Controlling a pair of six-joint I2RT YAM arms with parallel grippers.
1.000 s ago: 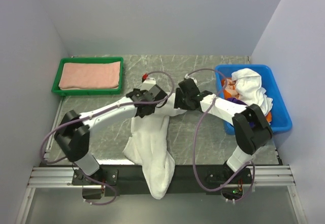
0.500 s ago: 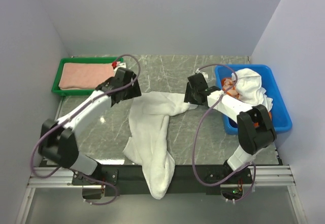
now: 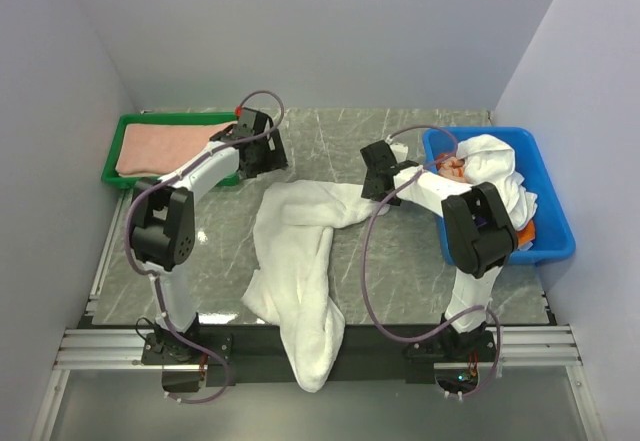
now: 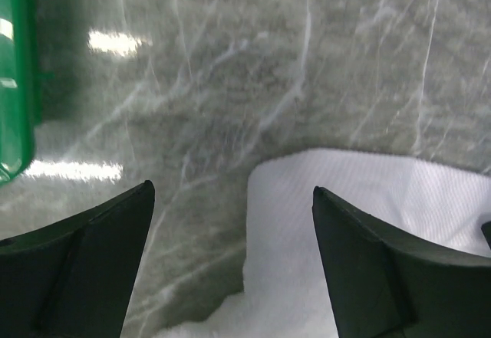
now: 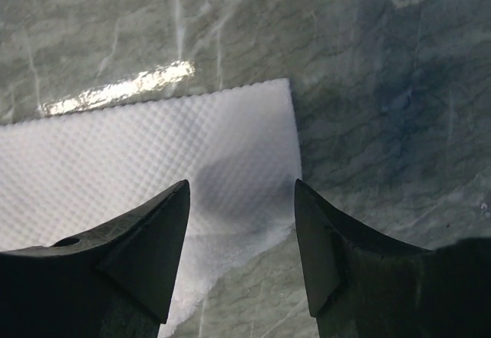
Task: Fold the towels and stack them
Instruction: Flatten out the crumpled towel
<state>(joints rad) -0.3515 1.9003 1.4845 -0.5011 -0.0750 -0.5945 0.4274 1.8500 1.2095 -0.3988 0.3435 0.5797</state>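
Observation:
A large white towel (image 3: 300, 261) lies crumpled on the marble table, its far edge spread wide and its near end hanging over the front edge. My left gripper (image 3: 262, 161) hovers open above the table by the towel's far left corner (image 4: 368, 223), holding nothing. Over the towel's far right corner (image 5: 153, 162), my right gripper (image 3: 376, 183) also stands open and empty. A folded salmon-pink towel (image 3: 175, 147) lies in the green tray (image 3: 112, 166). Another white towel (image 3: 495, 166) is heaped in the blue bin (image 3: 555, 236), with orange cloth (image 3: 527, 231) showing beside it.
The green tray's rim (image 4: 15, 70) is close on the left of my left gripper. The blue bin stands just right of my right arm. Grey walls close in the table on the left, back and right.
The white towel's far edge still lies spread out. My left arm swung back and left toward the green tray and opened wide. My right gripper shifted slightly.

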